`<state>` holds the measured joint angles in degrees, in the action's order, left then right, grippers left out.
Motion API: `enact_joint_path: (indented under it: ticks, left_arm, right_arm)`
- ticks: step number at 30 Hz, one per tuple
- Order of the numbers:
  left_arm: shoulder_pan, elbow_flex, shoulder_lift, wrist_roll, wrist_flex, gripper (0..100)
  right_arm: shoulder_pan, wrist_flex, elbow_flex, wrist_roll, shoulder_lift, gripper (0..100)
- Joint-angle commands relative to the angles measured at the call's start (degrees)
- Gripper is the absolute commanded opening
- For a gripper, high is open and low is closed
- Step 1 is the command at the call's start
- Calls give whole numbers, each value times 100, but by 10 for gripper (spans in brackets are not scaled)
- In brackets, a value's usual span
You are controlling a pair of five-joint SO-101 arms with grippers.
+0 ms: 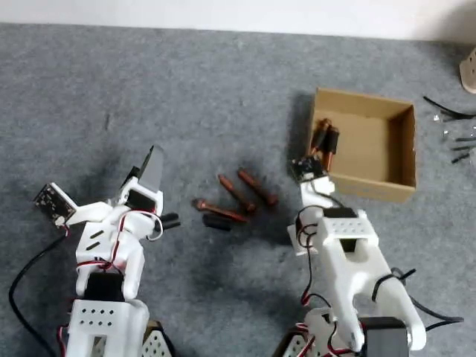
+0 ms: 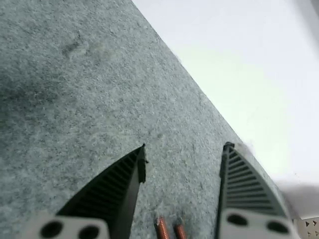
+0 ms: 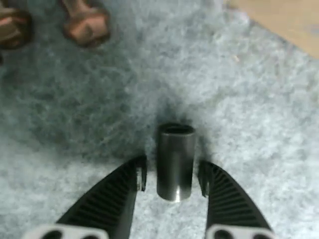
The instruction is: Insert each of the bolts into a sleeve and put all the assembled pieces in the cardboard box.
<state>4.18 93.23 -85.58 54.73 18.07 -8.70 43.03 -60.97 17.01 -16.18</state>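
Three copper bolts (image 1: 238, 195) lie loose on the grey carpet at mid-table, with a black sleeve (image 1: 217, 222) just in front of them and another sleeve (image 1: 169, 220) beside the left arm. In the right wrist view a further black sleeve (image 3: 175, 162) lies on the carpet between the fingertips of my right gripper (image 3: 172, 174), which is open with a small gap on each side. Two bolt heads (image 3: 87, 22) show beyond it. My left gripper (image 2: 184, 154) is open and empty above bare carpet, left of the bolts (image 2: 162, 229). The cardboard box (image 1: 387, 186) holds two assembled pieces (image 1: 325, 141).
The right arm (image 1: 342, 238) stands just in front of the box's near left corner. Loose cables and small parts (image 1: 455, 137) lie at the far right edge. A white floor strip (image 1: 223, 11) borders the carpet at the back.
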Motion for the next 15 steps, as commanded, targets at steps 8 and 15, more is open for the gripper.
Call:
enact_joint_path:
  ticks: [8,15]
  left_arm:
    - [-110,-347,-4,9,26,234]
    - [-110,-347,-4,9,26,234]
  right_arm:
    - [268,-119,154,9,242,2]
    - [259,-163,-365,237,-1543,5]
